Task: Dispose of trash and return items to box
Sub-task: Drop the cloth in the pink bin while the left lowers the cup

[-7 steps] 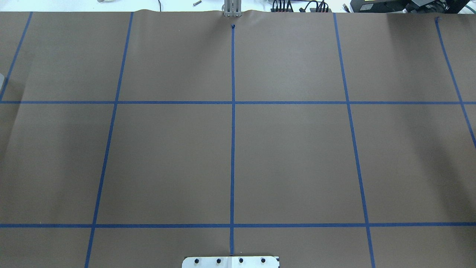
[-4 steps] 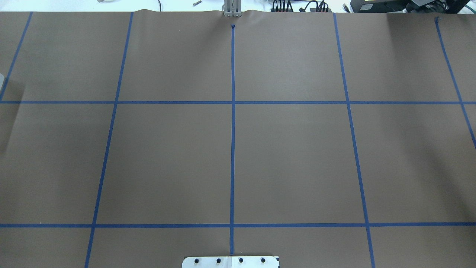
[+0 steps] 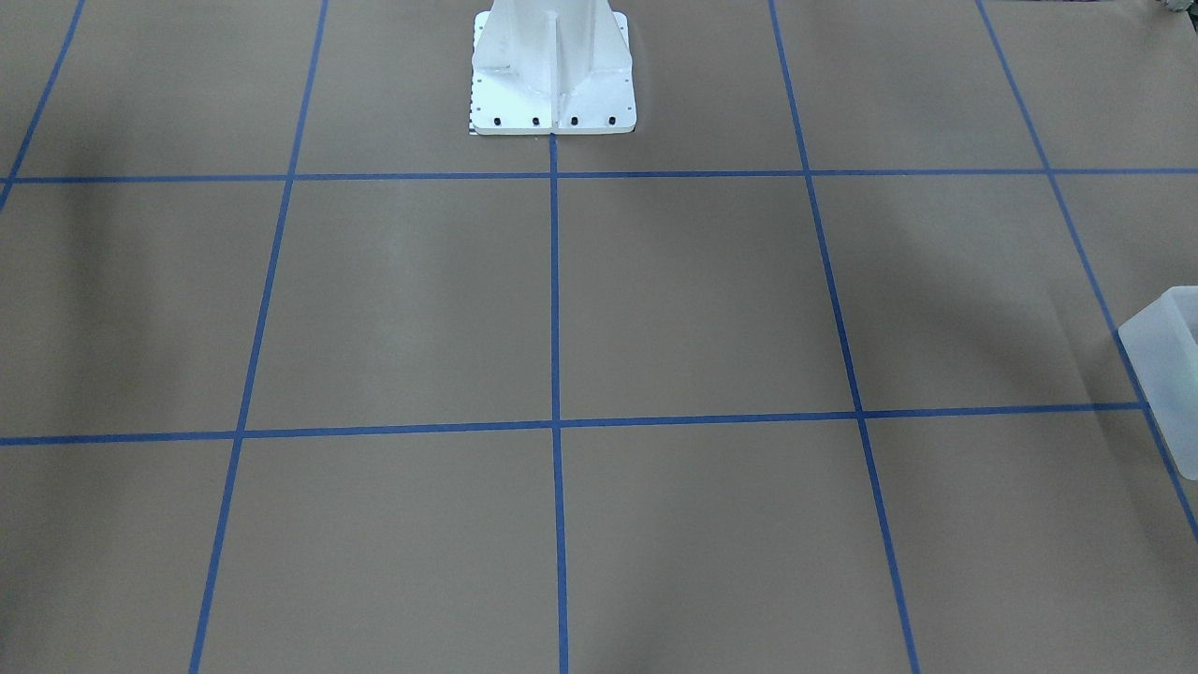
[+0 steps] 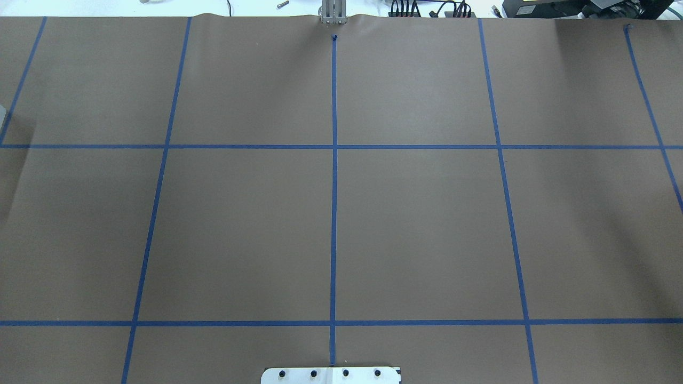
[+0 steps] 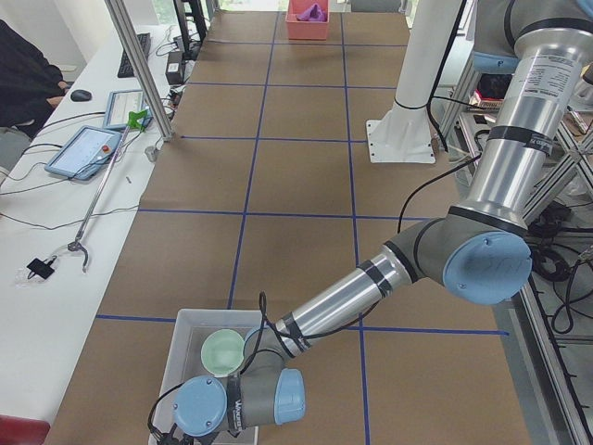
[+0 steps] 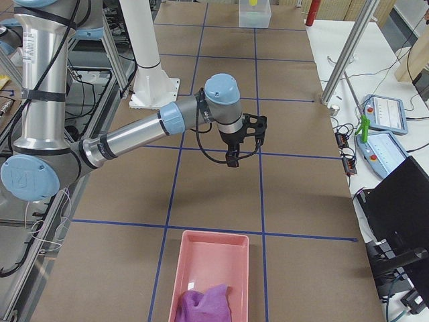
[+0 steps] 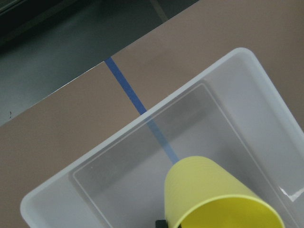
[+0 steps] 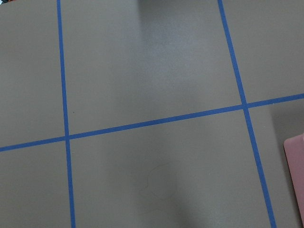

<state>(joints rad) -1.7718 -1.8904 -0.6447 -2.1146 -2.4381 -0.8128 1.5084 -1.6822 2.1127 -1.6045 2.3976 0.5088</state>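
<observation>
Yellow cup (image 7: 216, 197) is seen poised over the box (image 7: 95, 159), bowl (image 5: 222, 352) already inside, presumably for dropping by the left end effector (image 5: 176, 434); it is clenched on the cup, and the right end effector (image 6: 232, 159) is wide open, parked above the desk (image 6: 301, 201).

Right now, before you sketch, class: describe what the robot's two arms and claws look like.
The left arm and the right arm are silver metal tubes with black bands and round pale blue joint caps; one right-arm cap bears a pale logo. Thin black cables loop loosely beside each. The right claw is black; the left claw is mostly cut off at the picture's edge.
</observation>
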